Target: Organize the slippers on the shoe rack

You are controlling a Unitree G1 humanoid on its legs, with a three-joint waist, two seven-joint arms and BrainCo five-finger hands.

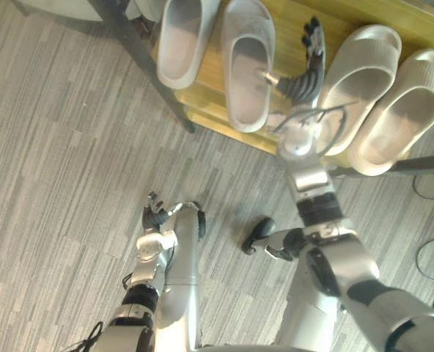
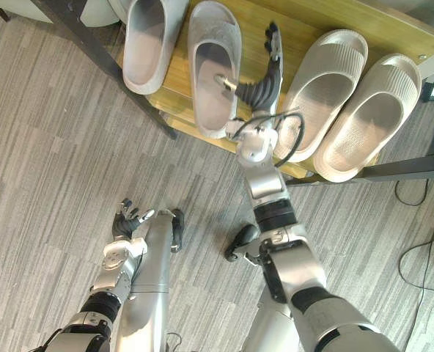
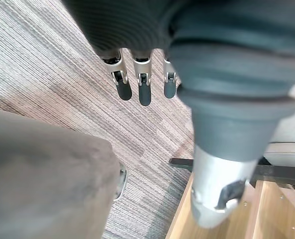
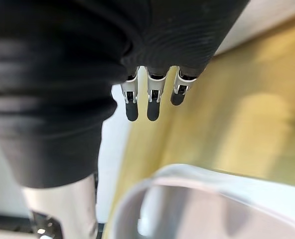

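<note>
Slippers: four on the shoe rack [image 1: 290, 29]. The grey pair [image 1: 180, 40] sits toward its left end and the beige pair [image 1: 360, 73] toward its right, heels overhanging the front edge. The right hand [image 1: 310, 66] is over the rack between the pairs, fingers straight, thumb over the inner grey slipper [image 1: 248, 59] — can't tell if touching, nothing gripped. The left hand [image 1: 155, 216] is low over the floor [image 1: 56, 147] in front of the rack — relaxed, empty.
</note>
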